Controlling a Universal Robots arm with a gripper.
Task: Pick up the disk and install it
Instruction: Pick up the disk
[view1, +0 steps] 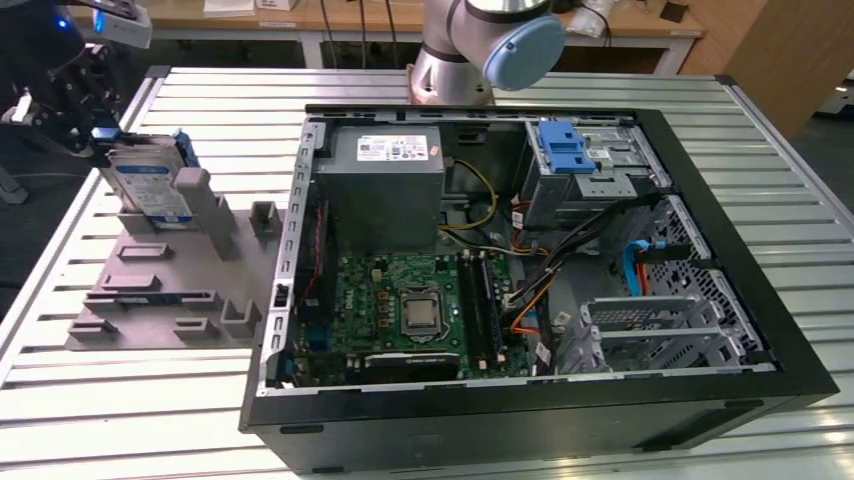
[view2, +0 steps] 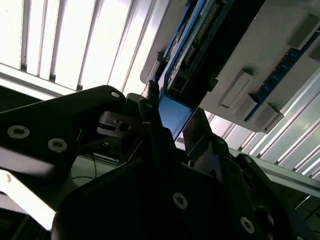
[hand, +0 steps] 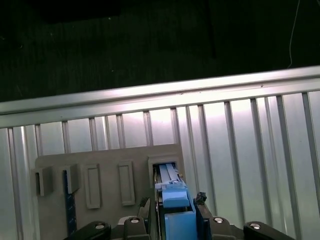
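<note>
The disk (view1: 144, 185), a silver drive with a white-and-blue label in a blue bracket, stands on edge in a slot of the grey holder block (view1: 174, 290) at the exterior view's left. My gripper (view1: 104, 130) comes in at the disk's upper far corner. In the first wrist view the gripper (hand: 172, 202) has its two fingers open on either side of the blue bracket (hand: 175, 212), and the holder block (hand: 100, 165) lies beyond. The second wrist view shows the gripper (view2: 171, 116) with the disk's blue edge (view2: 175, 107) between dark fingers (view2: 150, 97).
An open computer case (view1: 747, 250) takes up the middle and right of the slatted metal table (view1: 80, 400). Inside it are a grey power-supply box (view1: 387, 190), a motherboard (view1: 414, 310), a blue latch on a perforated cage (view1: 567, 150) and cables. The arm's base (view1: 467, 50) stands behind the case.
</note>
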